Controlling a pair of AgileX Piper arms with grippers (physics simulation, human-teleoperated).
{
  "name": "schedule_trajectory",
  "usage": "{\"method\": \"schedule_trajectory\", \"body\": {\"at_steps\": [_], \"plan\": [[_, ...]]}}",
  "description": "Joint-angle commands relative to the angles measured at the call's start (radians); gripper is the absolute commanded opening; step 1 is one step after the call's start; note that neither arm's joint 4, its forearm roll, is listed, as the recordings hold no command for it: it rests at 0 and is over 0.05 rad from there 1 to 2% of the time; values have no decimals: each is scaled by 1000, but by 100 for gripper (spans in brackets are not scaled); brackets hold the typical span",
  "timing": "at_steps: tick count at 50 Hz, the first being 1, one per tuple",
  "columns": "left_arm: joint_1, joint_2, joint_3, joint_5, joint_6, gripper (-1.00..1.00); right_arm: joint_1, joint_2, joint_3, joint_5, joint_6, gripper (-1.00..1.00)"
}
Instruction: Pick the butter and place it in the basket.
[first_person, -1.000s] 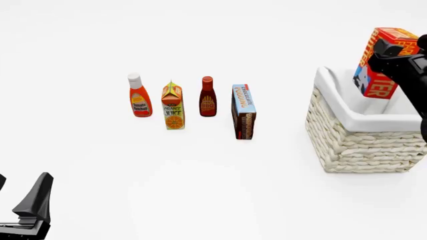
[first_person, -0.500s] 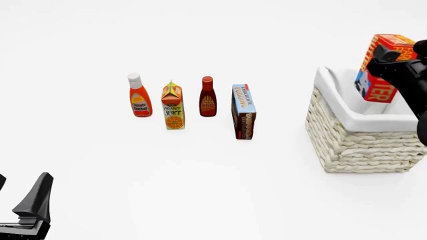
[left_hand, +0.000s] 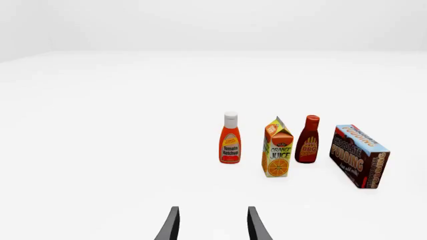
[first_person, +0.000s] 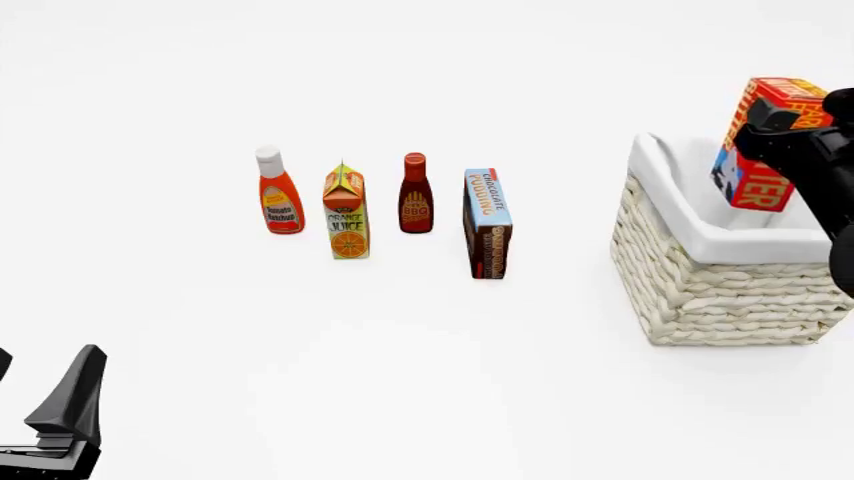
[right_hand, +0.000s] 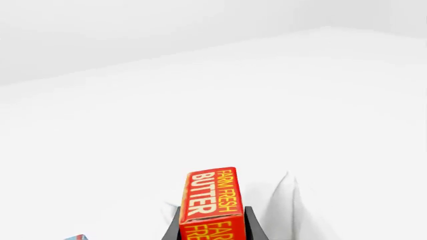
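Lowered a little since before, the butter (first_person: 763, 145) hangs gripped in the right pincer (first_person: 787, 130) above the basket (first_person: 721, 270), release remaining.

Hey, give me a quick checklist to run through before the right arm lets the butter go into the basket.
1. Grip: right tool shut on the butter, a finger on each side. Ok.
2. Butter over the basket opening: looks so from the front view; depth cannot tell.
3. Butter low enough to drop gently: held above the rim, tilted. Not ok.
4. Basket interior free: white lining visible, floor hidden. Cannot tell.
5. Chocolate pudding box and bottles well away from the basket. Ok.
6. Left tool open, parked away from the basket. Ok.
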Motion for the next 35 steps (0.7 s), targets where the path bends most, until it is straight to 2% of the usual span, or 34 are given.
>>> {"method": "schedule_trajectory", "body": {"at_steps": [1,35], "plan": [[0,0,0,0,0,100,-5,16,-22,-18,20,-100],[0,0,0,0,0,100,-18,72,-41,-37,4,-100]]}}
